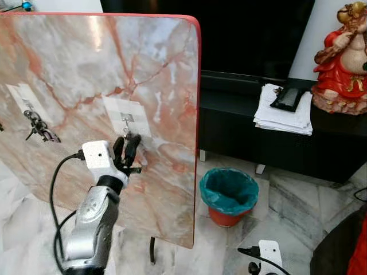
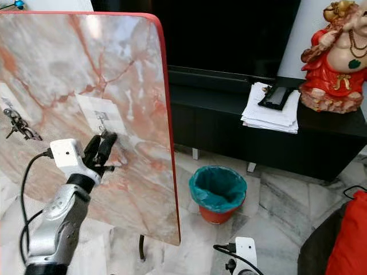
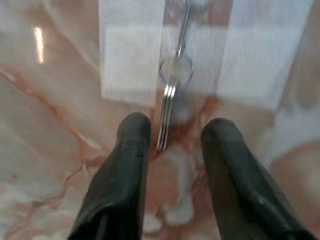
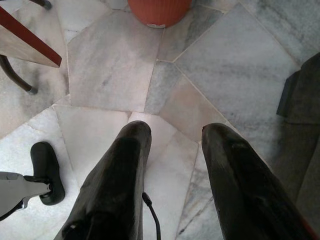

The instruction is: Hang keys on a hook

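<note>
A pink-veined marble board [image 1: 86, 74] with a red edge stands upright on the pale tiled floor [image 4: 115, 65]; on it a white patch [image 1: 127, 116] carries a small hook [image 3: 186, 15]; the keys [image 3: 167, 107] hang from that hook, their tips just between the fingers of the left gripper [image 3: 172, 132], which are released and not touching them; the right gripper [image 4: 172, 132] hangs over the floor, fingers apart, near an orange bin [image 1: 228, 197] with a teal liner.
</note>
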Available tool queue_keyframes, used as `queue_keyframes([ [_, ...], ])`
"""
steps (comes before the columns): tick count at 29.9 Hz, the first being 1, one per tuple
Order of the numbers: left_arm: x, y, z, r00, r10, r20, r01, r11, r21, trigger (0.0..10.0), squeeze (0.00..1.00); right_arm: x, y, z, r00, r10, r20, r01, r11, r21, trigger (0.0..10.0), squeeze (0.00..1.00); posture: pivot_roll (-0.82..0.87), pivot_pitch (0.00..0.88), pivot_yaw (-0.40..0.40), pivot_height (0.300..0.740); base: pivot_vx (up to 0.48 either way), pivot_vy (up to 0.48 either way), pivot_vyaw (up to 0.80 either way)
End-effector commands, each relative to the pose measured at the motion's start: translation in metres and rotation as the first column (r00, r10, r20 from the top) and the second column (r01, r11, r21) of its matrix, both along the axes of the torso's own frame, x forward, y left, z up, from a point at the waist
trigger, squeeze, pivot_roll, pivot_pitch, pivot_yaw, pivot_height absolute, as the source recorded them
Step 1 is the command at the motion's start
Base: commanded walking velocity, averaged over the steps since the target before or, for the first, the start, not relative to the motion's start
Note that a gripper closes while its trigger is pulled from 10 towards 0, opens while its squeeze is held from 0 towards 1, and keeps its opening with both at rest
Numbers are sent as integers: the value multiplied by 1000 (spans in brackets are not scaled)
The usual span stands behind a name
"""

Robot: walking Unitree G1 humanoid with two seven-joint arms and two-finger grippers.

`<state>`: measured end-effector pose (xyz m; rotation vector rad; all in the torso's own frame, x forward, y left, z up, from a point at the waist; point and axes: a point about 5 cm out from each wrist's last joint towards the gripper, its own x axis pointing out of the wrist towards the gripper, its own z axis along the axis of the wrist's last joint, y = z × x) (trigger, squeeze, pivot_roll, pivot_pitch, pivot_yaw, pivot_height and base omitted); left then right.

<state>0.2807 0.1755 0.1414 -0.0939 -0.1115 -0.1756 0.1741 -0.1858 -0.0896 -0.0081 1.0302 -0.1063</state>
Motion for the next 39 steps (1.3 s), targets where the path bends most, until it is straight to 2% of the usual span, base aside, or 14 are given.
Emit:
queue_keyframes([
  [1, -5, 0, 0, 999, -49, 8, 48, 996, 79, 10000, 1000, 0, 3, 0, 1000, 7, -1, -7, 1000, 3, 10000, 0, -139, 16, 15, 740, 0, 0, 0],
  [9, -30, 19, -19, 998, -14, -69, 24, 987, 157, 10000, 1000, 0, 2, 0, 1000, 4, -1, -4, 1000, 2, 10000, 0, -137, 16, 18, 740, 0, 0, 0],
  [10, -35, 23, -26, 995, -2, -98, 17, 988, 153, 10000, 475, 0, 2, 0, 1000, 7, -2, -7, 1000, 2, 10000, 0, -129, 16, 15, 740, 0, 0, 0],
  [11, -40, 28, -39, 989, 11, -145, 12, 988, 154, 10000, 294, 1, 3, 0, 1000, 11, -4, -11, 1000, 3, 10000, 0, -120, 14, 14, 740, 0, 0, 0],
  [12, -40, 28, -39, 989, 11, -145, 12, 988, 154, 10000, 294, 1, 3, 0, 1000, 11, -4, -11, 1000, 3, 10000, 0, -120, 14, 14, 740, 0, 0, 0],
  [13, -43, 33, -53, 981, 25, -192, 10, 984, 180, 10000, 0, 1, 3, 0, 1000, 21, -10, -21, 1000, 1, 10000, 0, -122, 14, 12, 740, 0, 0, 0],
  [14, -49, 44, -79, 958, 61, -279, 1, 976, 217, 10000, 0, 1, 4, 0, 999, 34, -15, -34, 999, -1, 10000, 0, -131, 14, 13, 740, 0, 0, 0],
  [21, -68, 58, -154, 810, 149, -567, 19, 960, 280, 10000, 0, 3, 5, 1, 999, 35, -7, -35, 999, -4, 10000, 0, -146, 12, 30, 740, 0, 0, 0],
  [23, -78, 56, -179, 733, 183, -655, 9, 960, 279, 10000, 0, 3, 6, 1, 1000, 30, -8, -30, 1000, -3, 10000, 0, -152, 12, 27, 740, 0, 0, 0],
  [30, -93, 46, -208, 609, 214, -764, 15, 960, 281, 10000, 0, 1, 4, -1, 998, 46, -38, -47, 999, -22, 10000, 0, -140, 7, 20, 740, 0, 0, 0],
  [31, -105, 47, -218, 535, 251, -807, 5, 954, 300, 10000, 0, 1, 5, 0, 998, 48, -38, -48, 999, -20, 10000, 0, -156, 6, 29, 740, 0, 0, 0],
  [32, -108, 47, -220, 517, 262, -815, 4, 951, 309, 10000, 0, 2, 6, 0, 999, 40, -32, -40, 999, -15, 10000, 0, -175, 2, 37, 740, 0, 0, 0],
  [34, -109, 46, -221, 515, 266, -815, 5, 950, 314, 10000, 0, 3, 5, 0, 999, 32, -26, -32, 999, -11, 10000, 0, -179, 0, 39, 740, 0, 0, 0],
  [39, -94, 28, -217, 580, 217, -785, 41, 955, 295, 10000, 0, 1, 3, -1, 999, 38, -39, -39, 999, -25, 10000, 0, -161, 0, 34, 740, 0, 0, 0],
])
